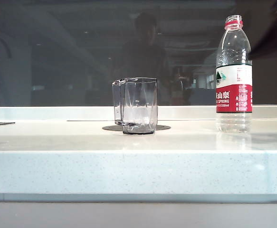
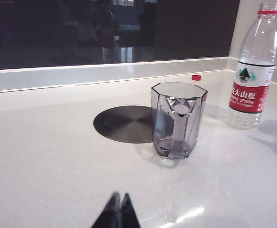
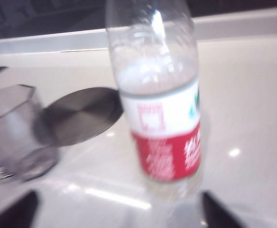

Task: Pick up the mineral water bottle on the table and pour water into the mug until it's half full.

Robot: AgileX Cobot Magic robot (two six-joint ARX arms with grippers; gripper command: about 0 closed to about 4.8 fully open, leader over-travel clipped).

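mineral water bottle (image 3: 159, 109) | upright ahead of spread right gripper (image 3: 119, 209) jaws, ungrasped; left gripper (image 2: 118, 211) closed, near mug (image 2: 177, 119)

- Daylight-bright white table (image 1: 138, 161) against a dark, reflective window (image 1: 81, 52) in the exterior view; faint reflections show in the glass.
- Left wrist view is sharp; the mug (image 2: 177, 119) and mineral water bottle (image 2: 253, 66) cast soft shadows.
- Right wrist view is motion-blurred, label unreadable, glare streaks on the tabletop.
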